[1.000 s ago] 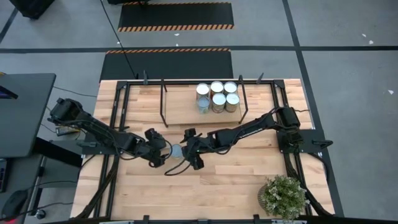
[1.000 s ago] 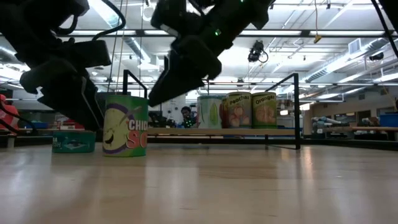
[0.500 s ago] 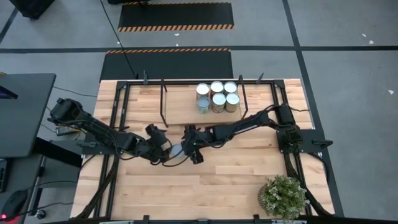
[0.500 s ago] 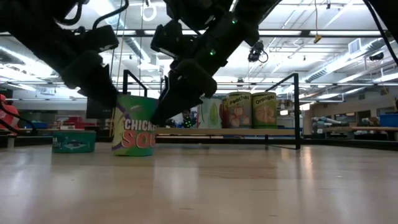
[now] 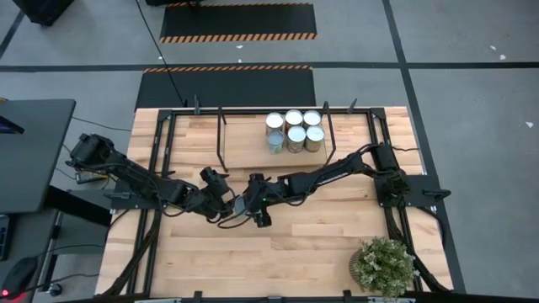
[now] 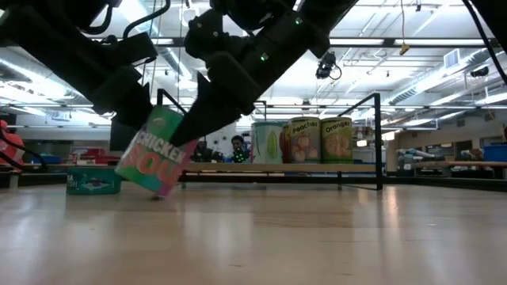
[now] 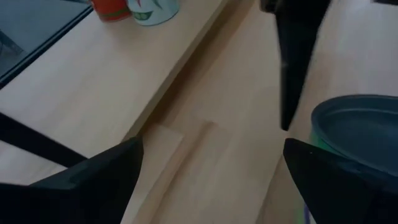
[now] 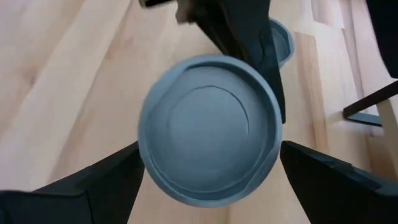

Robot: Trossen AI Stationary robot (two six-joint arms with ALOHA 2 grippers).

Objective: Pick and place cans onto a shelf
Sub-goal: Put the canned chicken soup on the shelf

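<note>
A green soup can with a grey lid stands tipped in the middle of the table. Only its lower right edge is on the wood, and its top leans toward the table's right. My right gripper is open, slanting down from the right, one finger on each side of the can's top. My left gripper is open just left of the can. Several cans stand on the shelf at the back. My left gripper has one finger lying along the can's top rim on the side toward the table's left; the can leans away from it. My right gripper has the can's top between its open fingers; whether either finger touches the rim I cannot tell.
A flat teal tin lies on the table left of the soup can, behind my left gripper. A potted plant stands at the near right corner. The shelf's black rod frame rises at the back.
My right gripper has stayed nearly in place, over the soup can. My left gripper has turned at the wrist and edged toward the can. The can first slid a little toward the right, then tipped: its left bottom edge has lifted and its top leans right.
</note>
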